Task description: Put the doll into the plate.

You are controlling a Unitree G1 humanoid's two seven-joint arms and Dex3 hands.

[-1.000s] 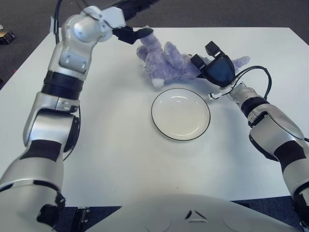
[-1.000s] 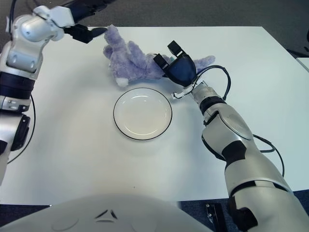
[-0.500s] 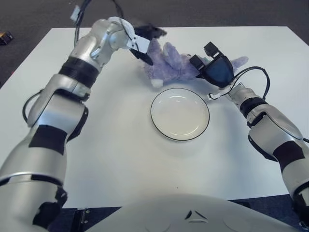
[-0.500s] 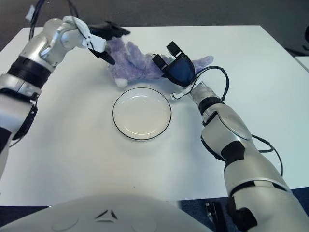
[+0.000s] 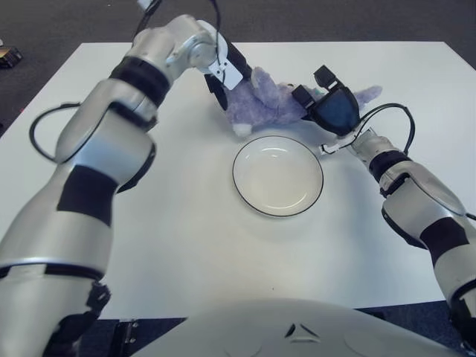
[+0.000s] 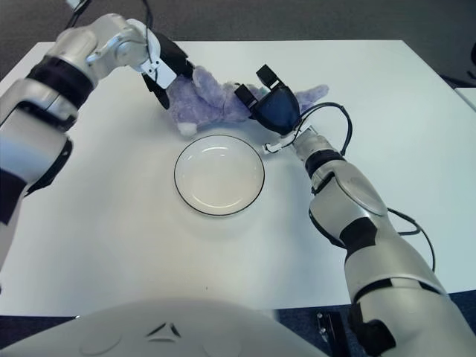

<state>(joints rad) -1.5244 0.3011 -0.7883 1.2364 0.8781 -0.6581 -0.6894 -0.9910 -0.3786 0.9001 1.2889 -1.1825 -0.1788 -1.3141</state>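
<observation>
Left hand is at the far left end of the soft lilac plush doll, dark fingers spread wide around its fuzzy edge — not yet closed on that end, though part of the hand is hidden by the plush. Doll lies on the white table, just behind the round white plate with a thin dark rim, touching or almost touching the rim's far side; not in the plate. Right hand presses into the doll's right side, fingers pointing up with nothing between them, a floppy limb poking out past it. Risks: the limp body sags or slips free; a low carry could clip the rim and shove the plate — it's unsecured.
</observation>
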